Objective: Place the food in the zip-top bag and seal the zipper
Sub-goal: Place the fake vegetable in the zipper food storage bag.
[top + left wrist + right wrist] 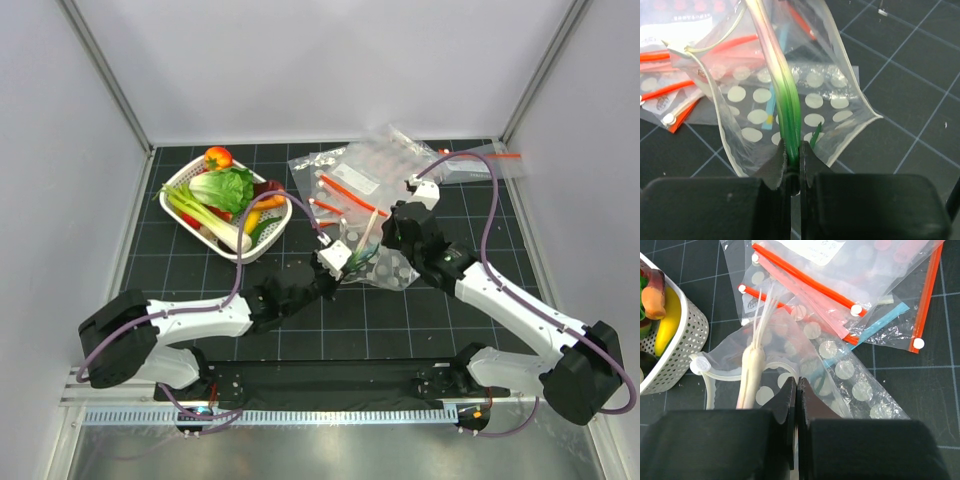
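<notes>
The clear plastic zip-top bag printed with white polka dots [815,100] lies crumpled with its mouth lifted and gaping. Its pale zipper strip [722,375] is unsealed and curls around the opening. A long toy green onion [787,115] reaches in through the mouth, white root end deepest. The leafy green toy lettuce head [226,187] and the small orange-red piece [218,157] sit outside the bag, in the white perforated basket [685,340].

The lettuce [228,187] lies in the basket [278,222] toward the counter's [400,330] far-left corner. The zip-top bag [388,268] lies right of it, with plain bags [360,175] behind that.
</notes>
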Available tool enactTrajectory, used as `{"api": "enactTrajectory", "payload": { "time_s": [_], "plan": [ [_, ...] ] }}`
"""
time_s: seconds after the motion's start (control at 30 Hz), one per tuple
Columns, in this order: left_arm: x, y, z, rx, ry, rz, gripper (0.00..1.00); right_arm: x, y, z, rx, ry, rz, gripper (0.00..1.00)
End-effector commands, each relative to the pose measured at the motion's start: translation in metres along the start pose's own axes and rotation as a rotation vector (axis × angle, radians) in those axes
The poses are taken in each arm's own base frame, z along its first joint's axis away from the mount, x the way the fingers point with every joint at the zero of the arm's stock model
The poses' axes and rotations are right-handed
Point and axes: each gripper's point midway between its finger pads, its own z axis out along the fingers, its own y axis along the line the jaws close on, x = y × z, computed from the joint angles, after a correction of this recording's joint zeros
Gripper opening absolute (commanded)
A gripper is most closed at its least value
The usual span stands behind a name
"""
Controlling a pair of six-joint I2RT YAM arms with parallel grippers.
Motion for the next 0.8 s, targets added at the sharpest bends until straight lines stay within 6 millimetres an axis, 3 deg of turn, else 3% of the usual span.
{"api": "enactTrajectory", "payload": {
  "time_s": [0.0, 0.03, 0.07, 0.17, 0.27, 0.4, 0.5, 0.77],
  "plan": [
    [-0.008, -0.006, -0.003, 0.039, 0.021, 0.044, 0.00, -0.020, 0.000, -0.005, 0.002, -0.064, 0.000, 0.01],
    [0.003, -0.006, -0.005, 0.047, 0.077, 0.075, 0.00, -0.020, 0.000, -0.006, 0.002, -0.065, -0.003, 0.01],
    [-0.003, -0.011, -0.005, 0.079, 0.082, 0.082, 0.00, -0.021, 0.000, -0.006, 0.004, -0.068, -0.005, 0.01],
    [0.009, -0.024, -0.009, 0.172, 0.174, 0.133, 0.00, -0.023, -0.003, -0.007, 0.017, -0.079, -0.016, 0.01],
    [0.020, -0.025, -0.008, 0.172, 0.247, 0.133, 0.00, -0.023, -0.006, -0.006, 0.034, -0.075, -0.022, 0.01],
    [0.018, -0.032, -0.008, 0.217, 0.247, 0.141, 0.00, -0.023, -0.009, -0.004, 0.063, -0.068, -0.033, 0.01],
    [0.005, -0.033, -0.014, 0.240, 0.188, 0.162, 0.00, -0.023, -0.017, -0.003, 0.107, -0.070, -0.033, 0.01],
    [-0.011, -0.041, -0.032, 0.315, 0.099, 0.194, 0.00, -0.026, -0.013, -0.005, 0.086, -0.080, -0.022, 0.01]
  ]
}}
